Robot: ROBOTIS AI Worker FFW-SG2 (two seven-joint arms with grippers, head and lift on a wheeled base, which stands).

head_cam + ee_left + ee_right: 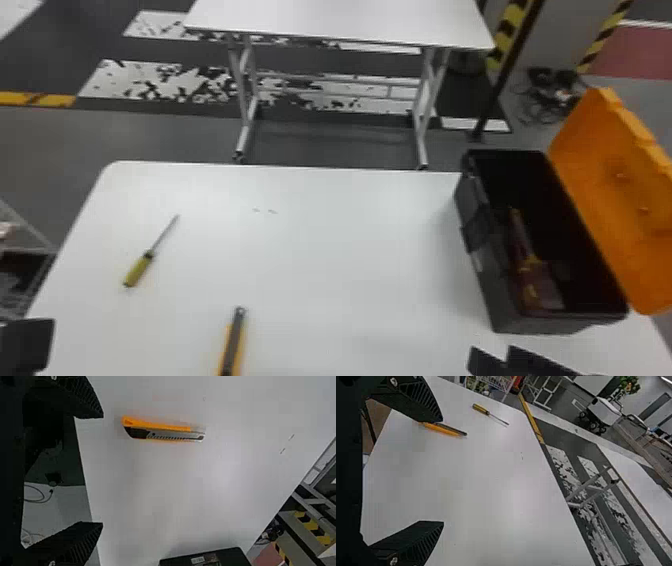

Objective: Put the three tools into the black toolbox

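L pincer (pixel 29 345) btm L, R pincer (pixel 495 356) btm R, hd view; both spread wide.

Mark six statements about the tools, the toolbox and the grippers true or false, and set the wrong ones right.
1. The orange lid of the black toolbox is open. True.
2. The toolbox is empty. False: a red-and-yellow tool lies in it.
3. The yellow-handled screwdriver lies in the toolbox. False: it lies on the white table.
4. The utility knife lies on the table. True.
5. The left gripper is shut on the knife. False: it is open and empty.
6. The right gripper is open. True.
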